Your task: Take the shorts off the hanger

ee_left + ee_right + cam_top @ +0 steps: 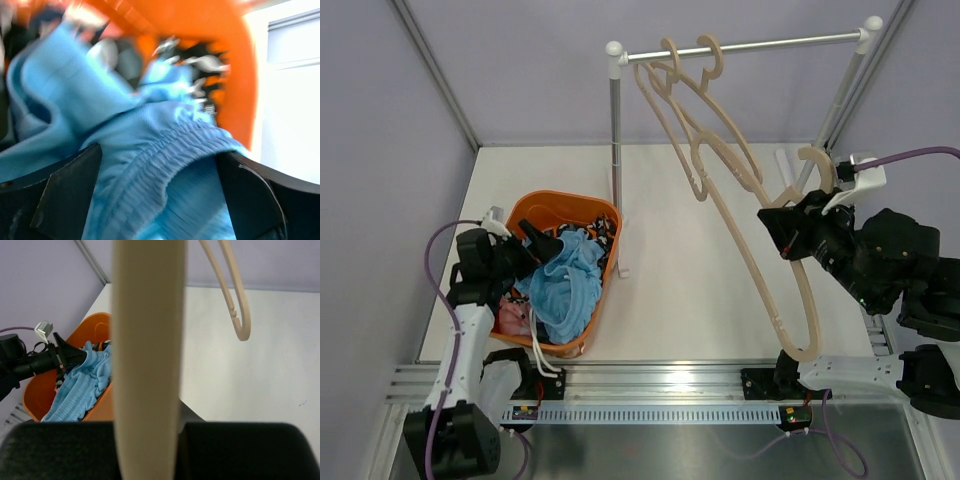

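Top view: the light blue shorts [568, 285] lay heaped in the orange basket [560, 200], directly beneath the left gripper [542, 246]. Left wrist view, blurred: its fingers [65, 195] stood wide apart, apparently gripping nothing, with the shorts between them. Right wrist view: the right gripper [147, 440] was clamped on a beige hanger [145, 340].

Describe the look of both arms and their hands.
Left arm: white links, black joints, a lilac cable looping alongside. Right arm: bulky black joints, white lower link, lilac cable. The left hand and right hand are black, a white fitting behind each.
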You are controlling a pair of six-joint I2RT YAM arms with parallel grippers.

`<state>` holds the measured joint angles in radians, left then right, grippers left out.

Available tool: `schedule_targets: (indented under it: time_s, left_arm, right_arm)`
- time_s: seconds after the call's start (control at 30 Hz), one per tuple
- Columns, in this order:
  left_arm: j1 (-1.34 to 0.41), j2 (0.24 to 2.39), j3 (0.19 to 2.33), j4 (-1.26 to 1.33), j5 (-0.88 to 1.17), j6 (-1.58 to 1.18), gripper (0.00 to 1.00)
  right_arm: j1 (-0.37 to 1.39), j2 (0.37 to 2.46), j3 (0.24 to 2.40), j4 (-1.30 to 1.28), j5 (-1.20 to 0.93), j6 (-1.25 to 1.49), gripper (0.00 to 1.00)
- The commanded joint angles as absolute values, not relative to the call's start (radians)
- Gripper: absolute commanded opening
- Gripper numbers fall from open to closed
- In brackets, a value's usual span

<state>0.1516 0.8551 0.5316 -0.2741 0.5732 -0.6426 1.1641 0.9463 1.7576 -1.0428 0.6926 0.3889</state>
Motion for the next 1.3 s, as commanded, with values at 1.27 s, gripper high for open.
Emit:
schedule_targets:
  time_s: [1.27]
  left_arm:
    - [-0.018, 0.457, 0.71, -0.491, 0.271, -0.364, 0.99]
  right_arm:
    - [0.23, 1.316, 1.919, -0.759, 0.094, -0.034, 0.0]
